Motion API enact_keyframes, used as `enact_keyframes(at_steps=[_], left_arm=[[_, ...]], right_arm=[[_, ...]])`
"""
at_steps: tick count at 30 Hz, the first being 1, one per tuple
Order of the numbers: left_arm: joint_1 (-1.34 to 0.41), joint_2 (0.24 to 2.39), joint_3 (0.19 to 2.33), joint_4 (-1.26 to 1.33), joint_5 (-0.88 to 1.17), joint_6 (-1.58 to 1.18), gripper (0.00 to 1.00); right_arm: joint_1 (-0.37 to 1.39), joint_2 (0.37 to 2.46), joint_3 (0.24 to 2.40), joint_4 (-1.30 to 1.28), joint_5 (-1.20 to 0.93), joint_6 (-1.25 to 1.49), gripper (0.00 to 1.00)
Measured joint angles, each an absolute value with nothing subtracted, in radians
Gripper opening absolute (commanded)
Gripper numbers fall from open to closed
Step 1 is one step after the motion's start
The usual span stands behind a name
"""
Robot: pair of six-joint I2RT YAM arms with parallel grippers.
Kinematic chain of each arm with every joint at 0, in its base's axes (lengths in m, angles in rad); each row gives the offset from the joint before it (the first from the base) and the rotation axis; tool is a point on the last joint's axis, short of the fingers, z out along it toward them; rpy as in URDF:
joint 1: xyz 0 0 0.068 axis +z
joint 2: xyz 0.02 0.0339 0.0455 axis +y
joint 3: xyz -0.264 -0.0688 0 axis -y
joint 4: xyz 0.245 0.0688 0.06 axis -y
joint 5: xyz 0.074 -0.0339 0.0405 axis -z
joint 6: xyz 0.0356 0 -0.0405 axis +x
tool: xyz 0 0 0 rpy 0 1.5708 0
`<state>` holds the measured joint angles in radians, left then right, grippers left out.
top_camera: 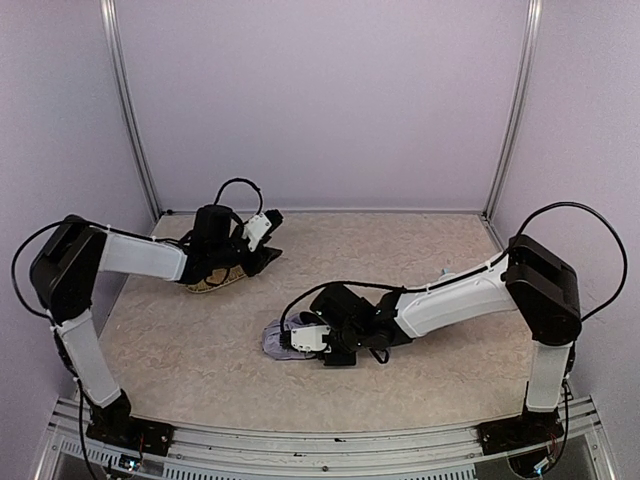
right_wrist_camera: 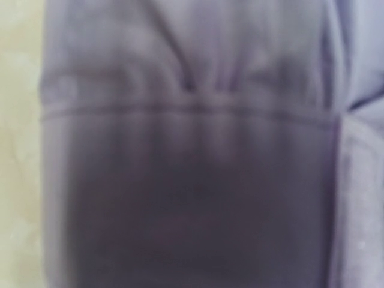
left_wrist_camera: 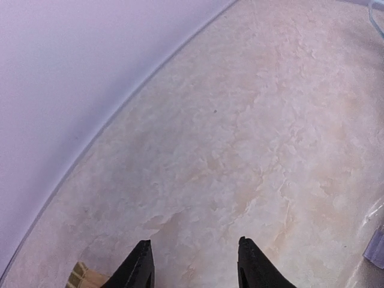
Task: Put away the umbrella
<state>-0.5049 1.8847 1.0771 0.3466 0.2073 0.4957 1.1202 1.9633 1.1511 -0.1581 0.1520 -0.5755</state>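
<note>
Umbrella point(top_camera: 275, 338) crumpled lilac fabric, woven tray point(top_camera: 212, 283), mottled beige table point(top_camera: 400, 250)

Lilac walls point(top_camera: 320, 100) around a beige worktop point(top_camera: 430, 250)
Plain walls close the worktop's left, far and right edges; its surface is mottled like pale stone. Slim metal posts point(top_camera: 130, 110) stand at both far corners, and a metal rail point(top_camera: 330, 440) runs along the near edge. Light is soft, even.

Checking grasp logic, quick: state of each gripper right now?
Left gripper: open, empty.
Right gripper: cannot tell, jaws hidden at the umbrella.
</note>
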Motion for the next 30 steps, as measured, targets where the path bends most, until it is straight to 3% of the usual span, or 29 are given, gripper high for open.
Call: enact_keyframes(at_steps=[7,9,12,15,22,30], left_arm=[[-0.568,1.315,0.64,0.509,0.176,0.293,0.38],[-0.643,1.203,0.552,0.538,0.173,0.264,0.43],[-0.785,1.082,0.431,0.546,0.167,0.241,0.68],[-0.86,1.006,0.33,0.534,0.154,0.23,0.71],[-0.95,1.067,0.311,0.443,0.096,0.291,0.74],[-1.01,1.298,0.489,0.244,0.097,0.414,0.81]], right_arm=[[1.081,1.967,1.184,-0.204,0.032,-0.552,0.0],[1.065,1.977,1.208,-0.239,-0.025,-0.546,0.0],[1.043,1.999,1.247,-0.286,-0.12,-0.535,0.0],[1.029,2.007,1.257,-0.306,-0.201,-0.529,0.0],[0.997,2.045,1.311,-0.413,-0.406,-0.534,0.0],[0.955,2.075,1.343,-0.458,-0.509,-0.512,0.0]])
